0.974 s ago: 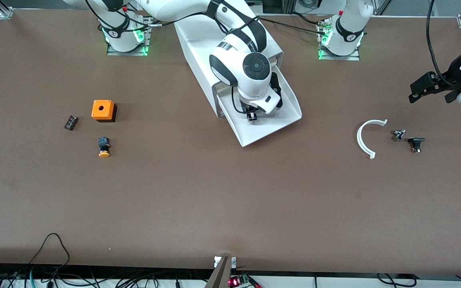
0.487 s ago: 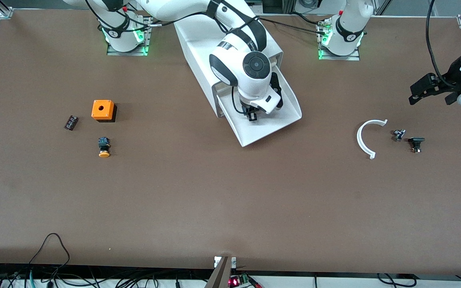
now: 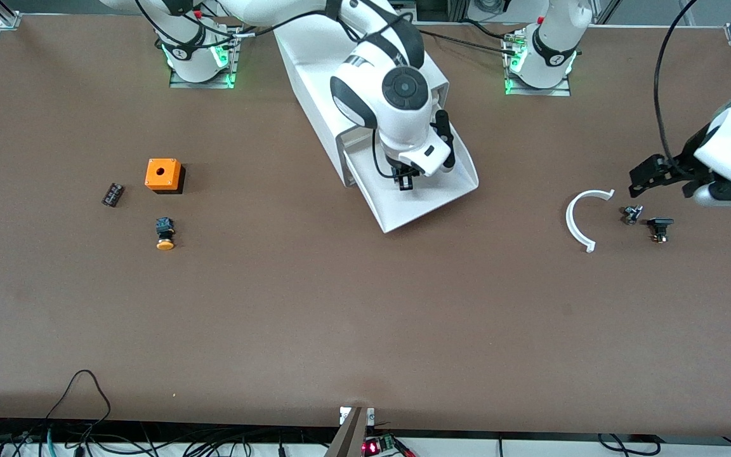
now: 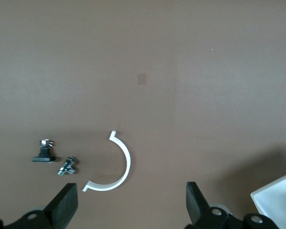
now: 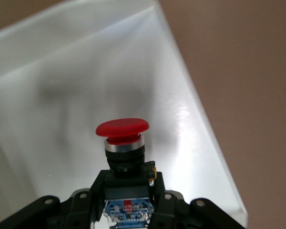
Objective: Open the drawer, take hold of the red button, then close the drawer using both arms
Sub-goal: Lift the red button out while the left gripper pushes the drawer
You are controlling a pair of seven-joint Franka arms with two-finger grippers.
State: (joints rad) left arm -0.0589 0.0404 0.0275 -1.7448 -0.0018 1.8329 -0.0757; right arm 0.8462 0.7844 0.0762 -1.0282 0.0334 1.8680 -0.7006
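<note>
Drawer stands pulled out of the white cabinet; opening is done. Right claw is over the drawer tray, pinching the button by its black squarish body, red cap pointing away from the claw. Whether the button has cleared the tray floor cannot be told. Judged remaining: carry the button out, then shut the drawer.

Left claw hangs spread and empty over the bench, above a white curved strip and two small dark fittings.

Materials: drawer is smooth, glossy white plastic with a sloped lip; button cap is a round, domed mushroom above a metal collar; bench is matt brown.
</note>
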